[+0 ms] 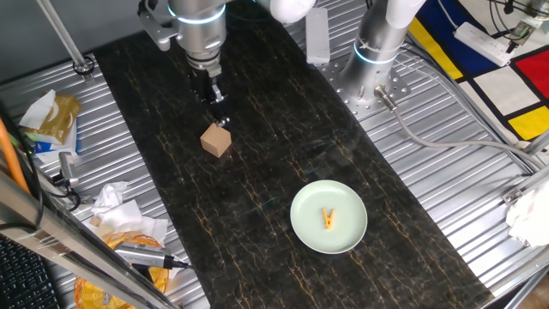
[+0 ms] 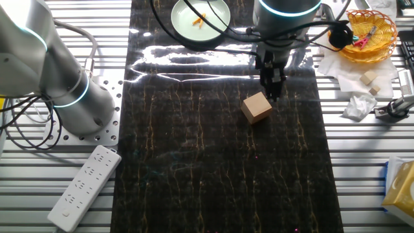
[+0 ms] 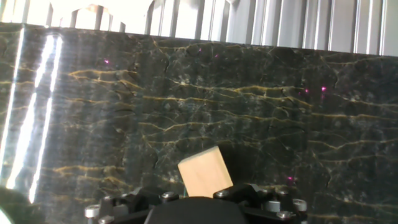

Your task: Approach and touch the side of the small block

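The small block [image 1: 216, 141] sits on the counter [image 1: 283, 163] just below the tool [image 1: 220, 117], well apart from a plate [image 1: 328, 217] holding a clothespin [image 1: 328, 220].

Pale green plate [image 1: 328, 217] on dark marble-pattern mat [image 1: 283, 172], small yellow-orange clothespin [image 1: 328, 220] lying at its centre; white power strip [image 2: 85, 188] on ribbed metal table [image 2: 362, 168]; yellow wicker basket [image 2: 369, 35] near mat corner, crumpled white paper [image 2: 358, 107] beside it
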